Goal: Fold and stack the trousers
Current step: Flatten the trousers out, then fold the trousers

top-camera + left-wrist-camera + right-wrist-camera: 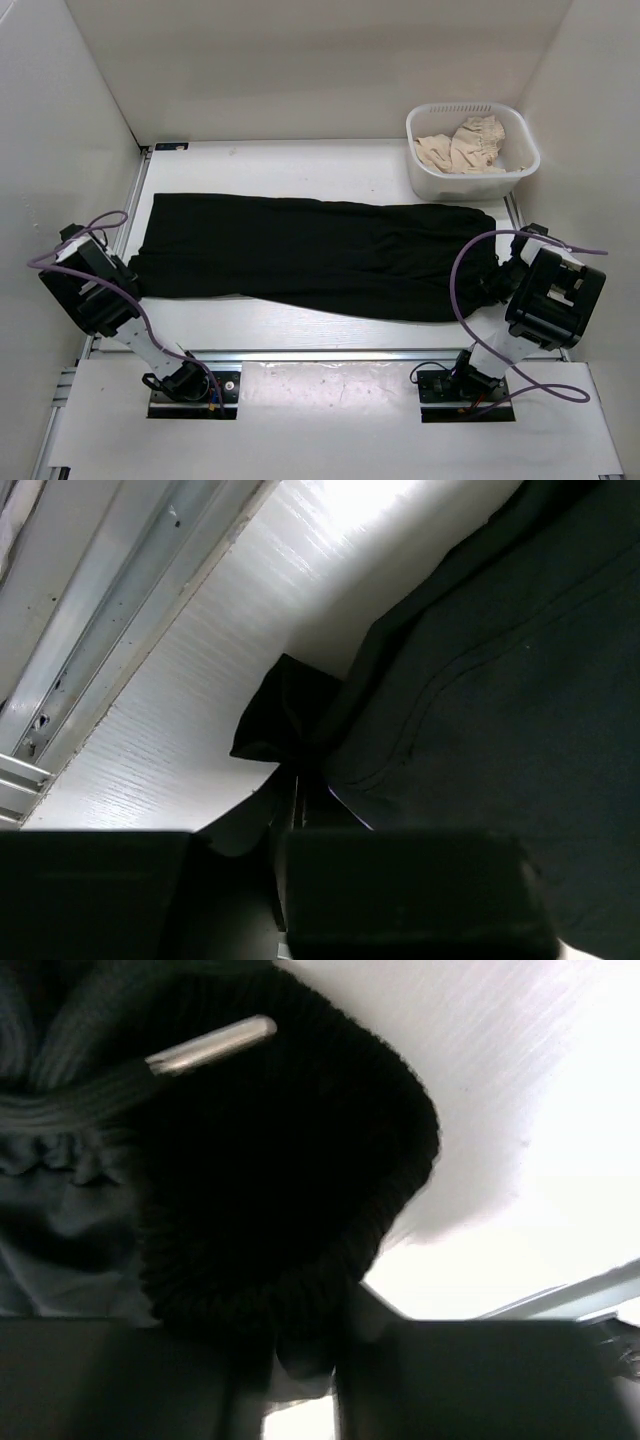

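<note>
trousers (pixel 310 255), black, lie stretched flat from left to right across the middle of the white table (pixel 300 165). at the far right sits a white basket (pixel 428 178) with beige cloth (pixel 465 148) in it. my left claw (pixel 298 798) is pinched on a bunched corner at the trousers' left end. my right claw (pixel 310 1345) is clamped on the ribbed waistband (pixel 300 1160) at their right end, beside a metal-tipped drawstring (pixel 215 1043).
</note>
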